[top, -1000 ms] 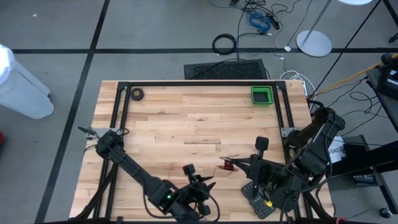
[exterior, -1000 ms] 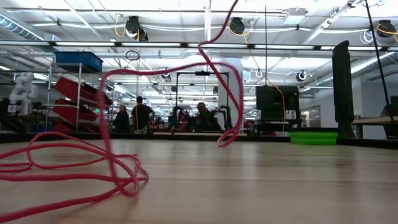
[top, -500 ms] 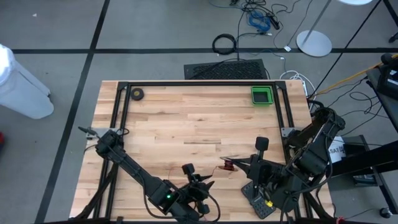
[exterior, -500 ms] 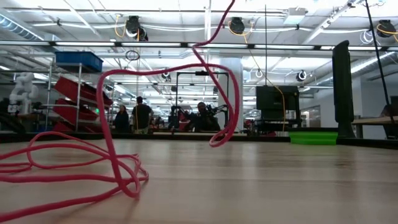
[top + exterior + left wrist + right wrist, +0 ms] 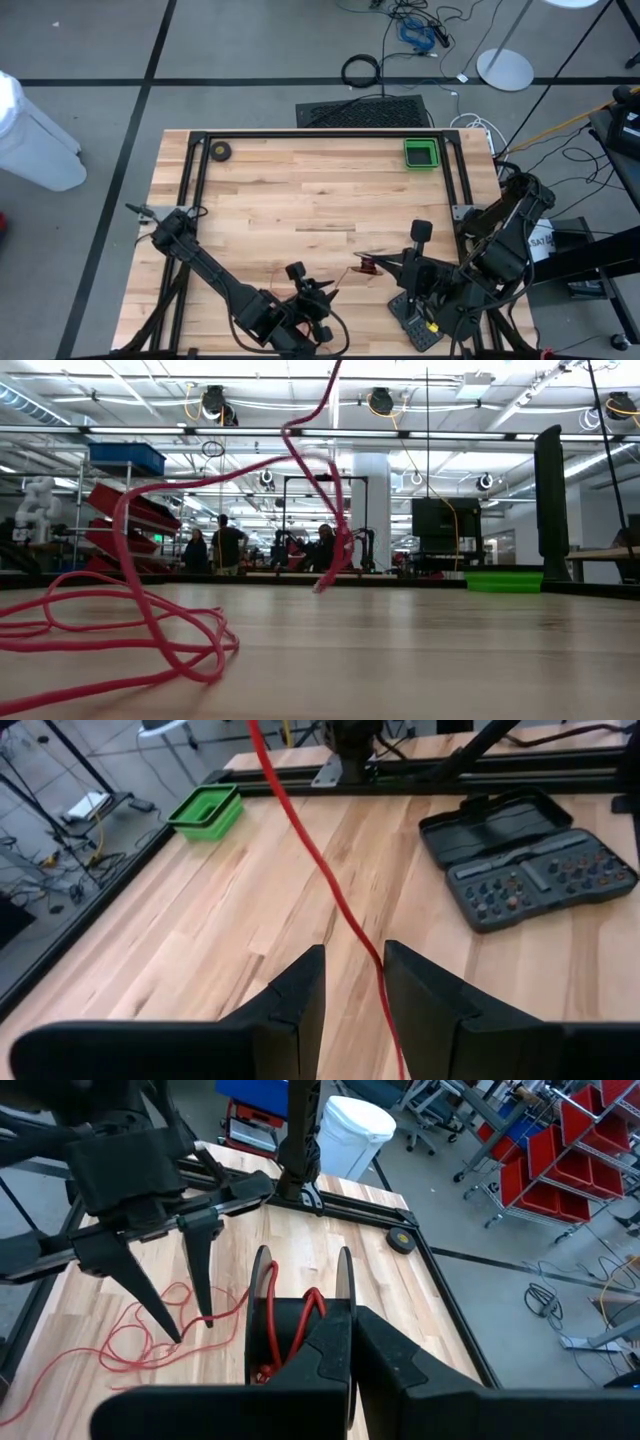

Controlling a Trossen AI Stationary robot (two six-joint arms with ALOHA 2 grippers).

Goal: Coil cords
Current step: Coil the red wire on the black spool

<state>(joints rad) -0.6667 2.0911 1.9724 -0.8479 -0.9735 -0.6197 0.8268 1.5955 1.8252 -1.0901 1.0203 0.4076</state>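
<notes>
Red cord (image 5: 150,630) lies mostly loose in loops on the wood table (image 5: 300,200) near the front edge, w/ one strand rising to the spool (image 5: 300,1320) clenched in the right gripper (image 5: 365,265). Left gripper (image 5: 350,995) sits just beside it, fingers parted approx. a quarter of the way w/ the cord running between them; can't tell if it pinches. I'd say coiling is early: a few turns wound, most of the cord left.

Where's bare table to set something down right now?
Free: the wide planks between the tape roll and green tray, down to mid-table. Crowded: the near edge, where the red cord loops, both tools work, and the bit case lies.
</notes>
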